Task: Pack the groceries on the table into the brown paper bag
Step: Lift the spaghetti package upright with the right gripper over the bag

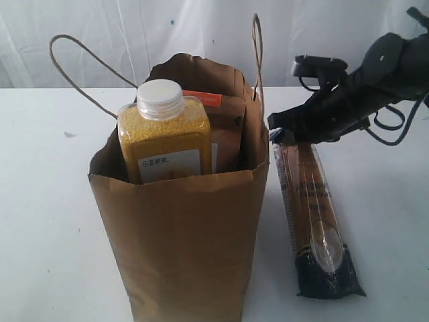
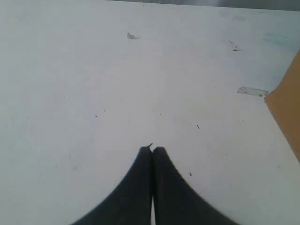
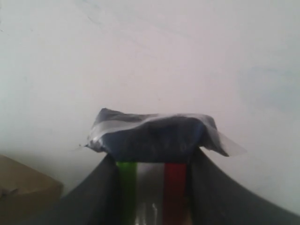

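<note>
1. Nearest in the exterior view, the brown paper bag [image 1: 181,235] is standing upright on the tabletop [image 1: 47,201]. The yellow-grain bottle with white cap [image 1: 164,137] is showing above its rim, and the brown orange-labelled pouch [image 1: 224,127] is sitting behind the bottle.
2. Just beside the bag, on its right in that view, the dark-blue spaghetti packet [image 1: 312,208] is being held up at a slant. Its long axis is running from its dark near end away toward the far side, roughly alongside the bag's wall.
3. At the packet's far end the right claw [image 1: 285,131] is gripping it. In the right wrist view its fingers [image 3: 93,197] are lying one against each side of the crimped end, with the packet filling the gap.
4. The packet is therefore stretching from the claw toward the camera, held at one end only. By my judgement the lift is going to have to swing it upright and leftward over the bag's mouth, and the free end may be catching the rim.
5. The left claw [image 2: 152,151] is pressed closed on nothing, pointing at bare tabletop with the bag's wall at the edge of its view. The right arm is the nearer one.
</note>
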`<state>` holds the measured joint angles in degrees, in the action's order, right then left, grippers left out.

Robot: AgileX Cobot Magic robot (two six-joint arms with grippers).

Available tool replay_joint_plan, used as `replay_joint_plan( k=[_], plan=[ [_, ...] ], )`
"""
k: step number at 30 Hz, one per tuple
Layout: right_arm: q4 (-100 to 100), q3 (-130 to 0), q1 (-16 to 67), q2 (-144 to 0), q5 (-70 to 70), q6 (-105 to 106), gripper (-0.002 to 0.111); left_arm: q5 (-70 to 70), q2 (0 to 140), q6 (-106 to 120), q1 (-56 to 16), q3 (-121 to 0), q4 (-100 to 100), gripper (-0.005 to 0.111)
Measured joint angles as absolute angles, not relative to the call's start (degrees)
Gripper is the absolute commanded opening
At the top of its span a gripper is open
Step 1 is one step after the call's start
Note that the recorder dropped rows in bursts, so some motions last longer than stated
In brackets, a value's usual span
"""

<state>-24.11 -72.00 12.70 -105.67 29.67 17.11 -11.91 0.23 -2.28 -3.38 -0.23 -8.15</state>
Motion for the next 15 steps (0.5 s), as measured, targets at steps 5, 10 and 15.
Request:
replay_joint_plan(
  k=[5,10,15],
  plan=[
    [-23.9,-72.0,12.7,-101.1,31.3,17.6,0.000,-11.9,0.2,-2.3,-3.4,-0.2,-8.2,0.000],
    [-23.7,-72.0,12.7,-96.7,32.8,17.7,0.000,-11.9,0.2,-2.3,-3.4,-0.2,-8.2,0.000],
    [-23.5,-71.9,12.7,-90.6,34.5,18.7,0.000,-11.9,0.2,-2.3,-3.4,-0.2,-8.2,0.000]
  ],
)
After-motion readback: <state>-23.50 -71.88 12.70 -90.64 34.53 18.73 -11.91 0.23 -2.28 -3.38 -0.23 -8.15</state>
